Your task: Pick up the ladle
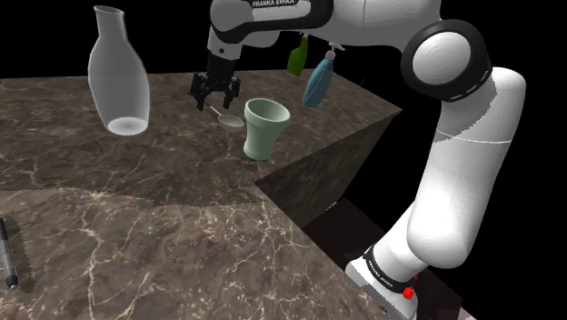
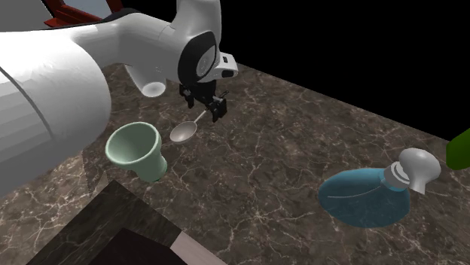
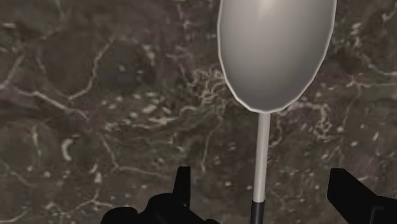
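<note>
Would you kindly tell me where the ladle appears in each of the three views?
Shoulder view: ladle just left of the green cup, below the gripper.
Second exterior view: just right of that cup.
Wrist view: bowl ahead, handle between the open fingers.
Shared landmark: the gripper.

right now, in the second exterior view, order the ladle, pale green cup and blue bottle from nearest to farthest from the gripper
1. Ladle: its handle sits between the open fingers of the gripper, untouched, bowl toward the cup.
2. Pale green cup: just past the ladle's bowl, toward that view's left.
3. Blue bottle: far off, toward that view's lower right.
</note>
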You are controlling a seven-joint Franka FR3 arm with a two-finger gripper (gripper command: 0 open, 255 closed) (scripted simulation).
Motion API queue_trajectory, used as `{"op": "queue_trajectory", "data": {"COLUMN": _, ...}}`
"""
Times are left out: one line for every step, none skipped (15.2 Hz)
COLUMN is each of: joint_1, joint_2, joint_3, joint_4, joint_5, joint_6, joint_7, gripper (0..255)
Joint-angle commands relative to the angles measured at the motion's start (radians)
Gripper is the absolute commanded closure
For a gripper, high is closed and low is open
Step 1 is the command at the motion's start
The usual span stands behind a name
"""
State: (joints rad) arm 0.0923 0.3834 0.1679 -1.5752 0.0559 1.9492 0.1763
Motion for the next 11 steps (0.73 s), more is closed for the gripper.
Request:
{"op": "queue_trajectory", "data": {"joint_1": 0.000, "joint_2": 0.002, "joint_3": 0.000, "joint_4": -0.002, "joint_5": 0.000, "joint_6": 0.004, "joint_7": 0.000, "gripper": 255}}
{"op": "queue_trajectory", "data": {"joint_1": 0.000, "joint_2": 0.002, "joint_3": 0.000, "joint_4": -0.001, "joint_5": 0.000, "joint_6": 0.004, "joint_7": -0.001, "gripper": 255}}
{"op": "queue_trajectory", "data": {"joint_1": -0.001, "joint_2": 0.002, "joint_3": 0.000, "joint_4": -0.002, "joint_5": 0.000, "joint_6": 0.004, "joint_7": -0.002, "gripper": 255}}
{"op": "queue_trajectory", "data": {"joint_1": -0.001, "joint_2": 0.002, "joint_3": 0.000, "joint_4": -0.002, "joint_5": 0.000, "joint_6": 0.004, "joint_7": -0.002, "gripper": 255}}
{"op": "queue_trajectory", "data": {"joint_1": -0.001, "joint_2": 0.002, "joint_3": 0.000, "joint_4": -0.002, "joint_5": 0.000, "joint_6": 0.004, "joint_7": -0.001, "gripper": 255}}
{"op": "queue_trajectory", "data": {"joint_1": -0.001, "joint_2": 0.002, "joint_3": 0.000, "joint_4": -0.002, "joint_5": 0.000, "joint_6": 0.004, "joint_7": -0.001, "gripper": 255}}
{"op": "queue_trajectory", "data": {"joint_1": -0.001, "joint_2": 0.002, "joint_3": 0.000, "joint_4": -0.002, "joint_5": 0.000, "joint_6": 0.004, "joint_7": -0.001, "gripper": 255}}
{"op": "queue_trajectory", "data": {"joint_1": -0.001, "joint_2": 0.002, "joint_3": 0.000, "joint_4": -0.002, "joint_5": 0.000, "joint_6": 0.005, "joint_7": -0.001, "gripper": 255}}
{"op": "queue_trajectory", "data": {"joint_1": -0.001, "joint_2": 0.002, "joint_3": 0.000, "joint_4": -0.002, "joint_5": 0.000, "joint_6": 0.004, "joint_7": -0.001, "gripper": 255}}
{"op": "queue_trajectory", "data": {"joint_1": 0.001, "joint_2": 0.003, "joint_3": 0.000, "joint_4": -0.002, "joint_5": 0.000, "joint_6": 0.005, "joint_7": 0.000, "gripper": 255}}
{"op": "queue_trajectory", "data": {"joint_1": 0.001, "joint_2": 0.000, "joint_3": 0.000, "joint_4": 0.007, "joint_5": 0.000, "joint_6": -0.007, "joint_7": 0.001, "gripper": 255}}
